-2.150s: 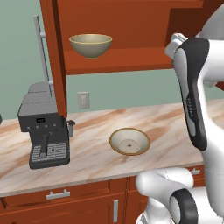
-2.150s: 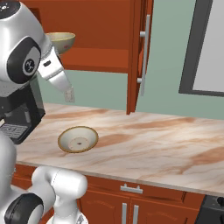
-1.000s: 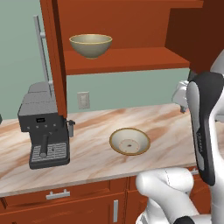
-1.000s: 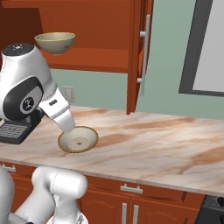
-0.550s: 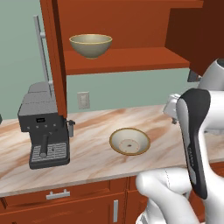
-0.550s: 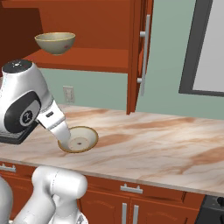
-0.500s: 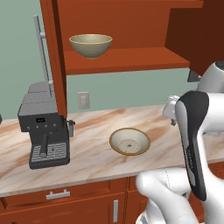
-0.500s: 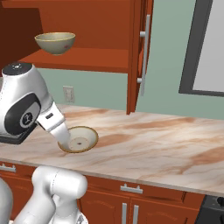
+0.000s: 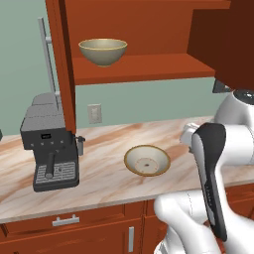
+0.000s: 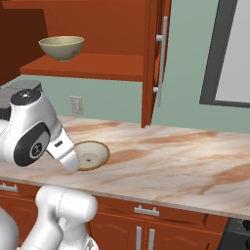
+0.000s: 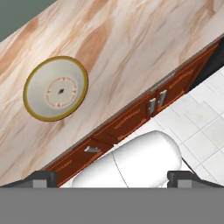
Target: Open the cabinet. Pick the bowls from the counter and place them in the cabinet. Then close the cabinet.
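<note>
Descent is what has just happened: a couple of seconds ago my arm stood high beside the cabinet shelf [image 9: 144,67], and now the wrist has swung down to counter level, so the claw [image 11: 112,177] looks at the marble counter [image 11: 144,39] from above. Its two dark fingertips [image 11: 41,177] sit far apart at the edges of the hand view, so I read the claw as spread wide and carrying nothing. The deep rounded bowl [image 9: 102,51] already rests on the lower shelf of the open wall cabinet, well above the claw, which tells me the first half of the carrying job is done. The shallow bowl with the speckled cream inside [image 11: 55,87] lies on the counter ahead of the claw and off to one side, well apart from the fingertips; in the right base view the same bowl [image 10: 91,155] sits just beyond the wrist. Both cabinet doors stand open, the one with the long silver bar handle [image 10: 162,61] up and to the far side of the claw. An espresso machine [image 9: 49,149] stands on the counter beyond the bowl, clear of my path. I judge the next move is to centre over the shallow bowl's rim and drop onto it.
</note>
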Controlling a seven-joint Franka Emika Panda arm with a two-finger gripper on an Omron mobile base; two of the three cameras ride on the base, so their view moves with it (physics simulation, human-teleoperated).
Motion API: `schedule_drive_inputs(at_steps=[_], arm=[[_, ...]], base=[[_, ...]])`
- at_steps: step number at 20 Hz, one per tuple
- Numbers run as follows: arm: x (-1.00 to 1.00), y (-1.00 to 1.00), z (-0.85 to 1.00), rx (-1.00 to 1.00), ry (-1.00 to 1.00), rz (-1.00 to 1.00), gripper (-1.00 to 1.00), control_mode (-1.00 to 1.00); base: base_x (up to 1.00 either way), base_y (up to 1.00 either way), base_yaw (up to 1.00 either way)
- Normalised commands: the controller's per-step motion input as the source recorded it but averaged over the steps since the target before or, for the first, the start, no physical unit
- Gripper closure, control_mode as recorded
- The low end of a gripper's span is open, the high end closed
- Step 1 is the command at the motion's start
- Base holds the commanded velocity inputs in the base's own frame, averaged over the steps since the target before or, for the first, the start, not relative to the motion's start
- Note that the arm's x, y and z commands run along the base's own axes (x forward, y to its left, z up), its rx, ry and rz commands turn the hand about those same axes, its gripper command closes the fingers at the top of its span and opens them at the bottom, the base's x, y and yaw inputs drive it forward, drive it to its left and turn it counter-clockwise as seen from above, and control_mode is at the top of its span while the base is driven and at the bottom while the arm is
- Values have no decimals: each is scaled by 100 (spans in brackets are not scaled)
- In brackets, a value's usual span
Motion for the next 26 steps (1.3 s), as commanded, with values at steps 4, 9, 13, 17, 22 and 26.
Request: schedule_drive_inputs(at_steps=[4,9,13,17,22,26], arm=[[9,0,-29,0,0,0,-100,-100],[20,0,-28,0,0,0,-100,-100],[23,0,-17,0,0,0,-100,-100],[25,0,-15,0,0,1,-100,-100],[26,0,-25,1,0,4,-100,-100],[35,0,-23,0,0,6,-100,-100]], base=[[0,0,0],[0,0,0],[0,0,0],[0,0,0],[0,0,0],[0,0,0]])
